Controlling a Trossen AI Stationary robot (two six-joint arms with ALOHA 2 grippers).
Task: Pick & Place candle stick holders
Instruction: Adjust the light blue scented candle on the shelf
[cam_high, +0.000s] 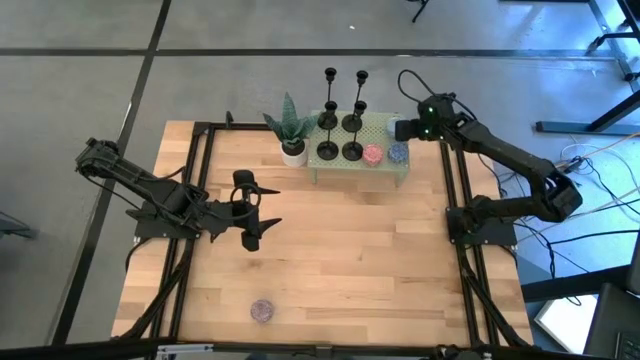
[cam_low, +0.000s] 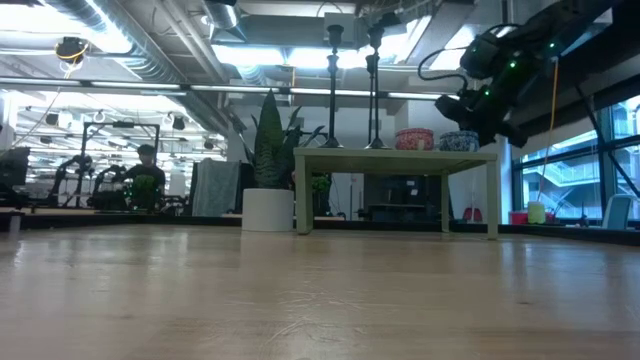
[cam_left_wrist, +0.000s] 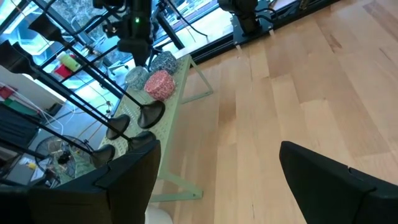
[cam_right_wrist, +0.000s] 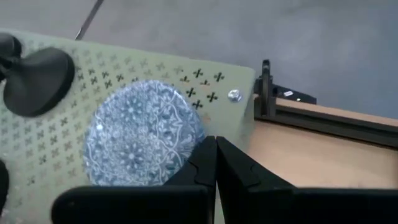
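Several black candle stick holders (cam_high: 340, 137) stand on their round bases on a low pale-green perforated stand (cam_high: 380, 172) at the table's far middle; their stems rise in the low view (cam_low: 333, 90). My right gripper (cam_right_wrist: 216, 149) is shut and hovers at the stand's right end (cam_high: 400, 128), its tips over the edge of a blue patterned round tin (cam_right_wrist: 143, 134); I see no touch. One holder base (cam_right_wrist: 37, 78) shows beyond the tin. My left gripper (cam_high: 268, 207) waits open over the table's left middle, pointing right across the bare wood.
A pink round tin (cam_high: 373, 154) sits beside the blue one on the stand. A spiky green plant in a white pot (cam_high: 291, 135) stands at the stand's left end. A small round patterned thing (cam_high: 262, 311) lies near the table's front edge. Bare wood lies between.
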